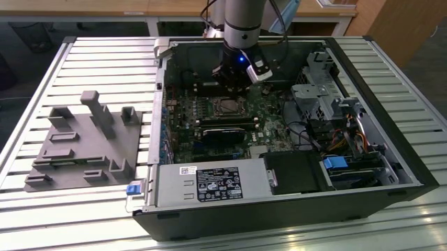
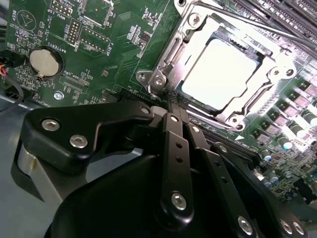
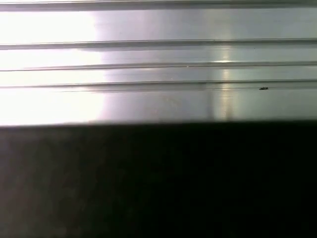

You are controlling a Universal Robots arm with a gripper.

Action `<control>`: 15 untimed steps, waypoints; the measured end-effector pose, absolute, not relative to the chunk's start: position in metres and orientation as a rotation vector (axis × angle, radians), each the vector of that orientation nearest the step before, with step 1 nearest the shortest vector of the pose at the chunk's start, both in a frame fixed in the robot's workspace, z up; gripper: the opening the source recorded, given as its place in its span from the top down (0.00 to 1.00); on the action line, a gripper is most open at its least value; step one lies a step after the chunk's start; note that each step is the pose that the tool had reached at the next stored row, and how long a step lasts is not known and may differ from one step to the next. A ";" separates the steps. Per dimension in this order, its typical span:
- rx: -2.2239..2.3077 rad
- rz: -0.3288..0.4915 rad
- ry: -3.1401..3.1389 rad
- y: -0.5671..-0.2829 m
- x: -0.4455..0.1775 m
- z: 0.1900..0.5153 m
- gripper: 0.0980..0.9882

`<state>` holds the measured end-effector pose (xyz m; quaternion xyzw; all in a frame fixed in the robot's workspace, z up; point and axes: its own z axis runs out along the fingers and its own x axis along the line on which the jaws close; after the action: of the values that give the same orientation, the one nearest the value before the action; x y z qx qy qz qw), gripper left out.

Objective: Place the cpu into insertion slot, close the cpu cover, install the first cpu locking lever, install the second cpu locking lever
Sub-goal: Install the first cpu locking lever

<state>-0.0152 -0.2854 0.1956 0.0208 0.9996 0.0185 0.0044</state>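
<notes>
Inside the open computer case, the gripper hangs just beside the insertion slot on the green board, its fingers drawn together to a narrow point and holding nothing. The cpu already lies in the slot, pale face up, and the cpu cover is down around it — its frame rims the chip on all sides. So placing and closing look done; the step in hand seems to be the first locking lever. The fingertips sit at the slot's near corner, touching or almost touching the metal there. I judge the next move calls for a steady, well-aimed push on thin wire — a slip would land on the board.
</notes>
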 end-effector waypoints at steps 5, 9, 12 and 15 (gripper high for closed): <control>0.065 0.060 3.131 -0.285 -0.015 0.202 0.99; 0.065 0.060 3.131 -0.285 -0.015 0.209 0.99; 0.065 0.060 3.131 -0.286 -0.015 0.209 0.99; 0.065 0.060 3.131 -0.287 -0.015 0.209 0.99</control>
<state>-0.0151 -0.2868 0.2092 0.0207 0.9996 0.0191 0.0046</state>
